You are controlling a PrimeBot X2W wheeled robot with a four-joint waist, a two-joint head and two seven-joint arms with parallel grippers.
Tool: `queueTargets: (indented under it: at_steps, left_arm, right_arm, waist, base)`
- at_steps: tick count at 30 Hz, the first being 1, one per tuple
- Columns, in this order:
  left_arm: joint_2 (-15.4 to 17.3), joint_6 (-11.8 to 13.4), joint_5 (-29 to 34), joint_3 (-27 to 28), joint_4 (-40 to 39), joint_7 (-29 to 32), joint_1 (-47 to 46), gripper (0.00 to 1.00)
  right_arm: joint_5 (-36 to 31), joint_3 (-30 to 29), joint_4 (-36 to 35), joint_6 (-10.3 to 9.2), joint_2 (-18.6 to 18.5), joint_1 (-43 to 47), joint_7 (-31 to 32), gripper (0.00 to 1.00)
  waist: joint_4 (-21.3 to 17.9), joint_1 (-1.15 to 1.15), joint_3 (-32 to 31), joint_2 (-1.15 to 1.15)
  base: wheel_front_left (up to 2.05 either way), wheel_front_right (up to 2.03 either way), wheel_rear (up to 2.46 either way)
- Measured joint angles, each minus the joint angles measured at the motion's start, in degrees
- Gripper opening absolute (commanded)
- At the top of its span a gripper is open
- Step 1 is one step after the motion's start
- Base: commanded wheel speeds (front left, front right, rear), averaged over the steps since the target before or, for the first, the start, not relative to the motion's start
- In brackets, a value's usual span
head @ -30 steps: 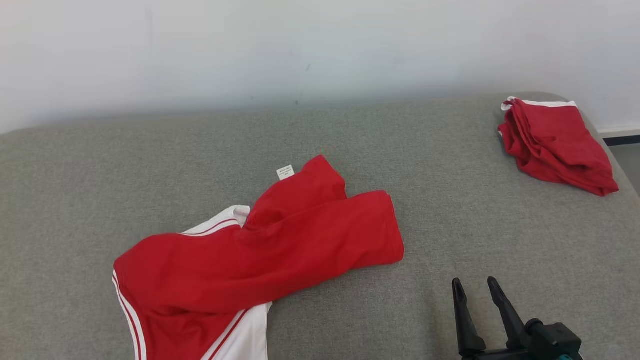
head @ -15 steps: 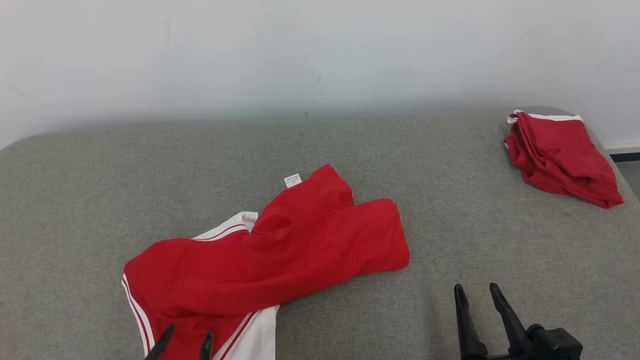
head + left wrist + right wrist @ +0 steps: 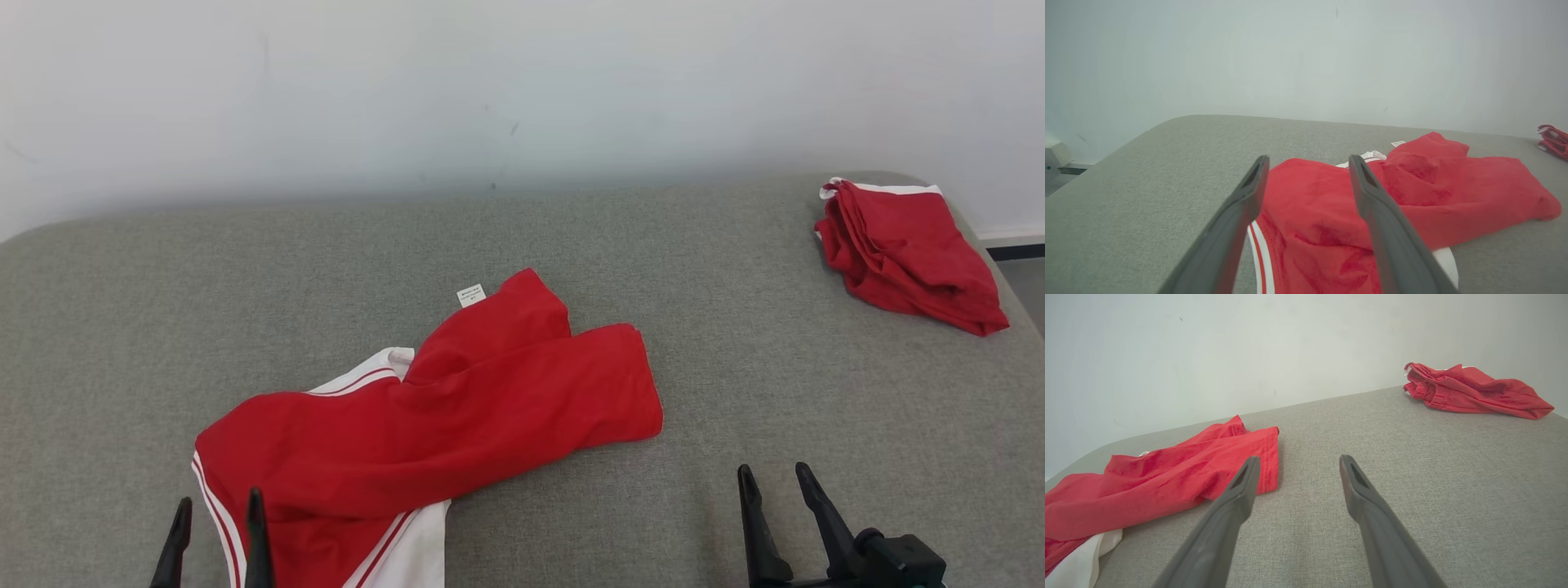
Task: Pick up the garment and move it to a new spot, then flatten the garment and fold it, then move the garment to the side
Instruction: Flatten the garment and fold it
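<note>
Red garment [image 3: 424, 425] w/ white trim lies crumpled, centre-left on grey cushion [image 3: 735, 367]. L gripper [image 3: 219, 498] at its near-left edge, fingers spread, empty. R gripper [image 3: 772, 469] spread too, near its right end. 2nd red garment [image 3: 906, 245] at far-right corner.

1. The scene is lit brightly and evenly by soft, diffuse light; the pale wall [image 3: 522, 82] is rendered as a flat grey-white.
2. Only faint, blurred shadows are cast on the grey padded surface [image 3: 735, 367], beneath the near hem of the red garment [image 3: 457, 425].
3. In the left wrist view a mild haze is laid over everything, and the fingers [image 3: 1222, 245] of the left gripper [image 3: 1308, 160] are rendered soft.
</note>
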Motion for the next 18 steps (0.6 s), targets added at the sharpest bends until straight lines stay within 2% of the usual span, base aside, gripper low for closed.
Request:
queueTargets:
  at_steps: [9, 18]
  left_arm:
    - [-1.67, -0.60, 2.14, 3.31, 2.46, 0.00, -0.07, 1.00]
    - [-1.80, -0.60, 2.00, 2.72, 2.56, 0.00, -2.72, 1.00]
  right_arm:
    - [-0.27, 0.93, 2.79, 0.00, -0.01, -2.50, 0.00, 1.00]
    - [-2.00, 3.38, 13.02, 0.00, -0.55, -16.40, 0.00, 1.00]
  waist:
    - [-0.09, 0.00, 0.75, 0.00]
    - [1.27, 0.00, 3.68, 0.00]
  base:
    - [0.00, 0.00, 0.00]
    - [0.00, 0.00, 0.00]
